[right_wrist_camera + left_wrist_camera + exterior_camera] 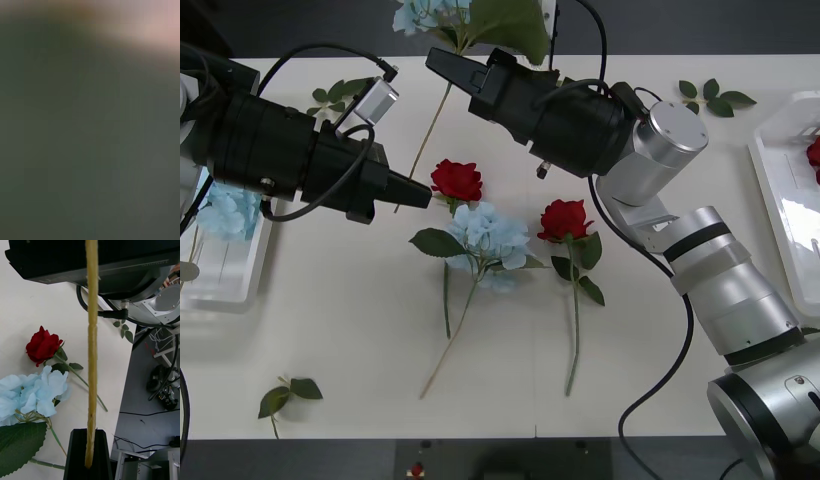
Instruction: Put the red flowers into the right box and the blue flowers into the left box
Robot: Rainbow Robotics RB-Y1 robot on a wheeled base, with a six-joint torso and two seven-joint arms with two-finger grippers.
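**Q:** List the items, largest first.

**A:** Table (350, 330): white, with open room in its near half.
Left box (210, 295): at the table's left edge, one blue cluster (225, 212) already in it.
Right box (770, 190): at the right edge, something red at its far side.
Left gripper (418, 192): over mid-table, clamped on the lower stem (92, 352) of a raised blue flower (420, 12).
Right gripper (445, 62): up by that bloom. Whether it grips cannot be told.
On the table: one more blue flower (490, 235) between two red flowers (457, 180) (565, 220). The left rose touches it.
Leaf sprigs (715, 97): small, loose, near the edges.

**Q:** Handling of the held item?

**A:** Probably very light. The stem is thin and likely wiry, so it may bend or turn in the grip. The head is soft and wide, with a broad leaf, so it could catch on things. The stem is the better place to hold.

**Q:** Clearances?

**A:** The way to the left box looks open. Its raised rim must be cleared, and the cluster already there leaves less room. The two arms are close together near the stem.
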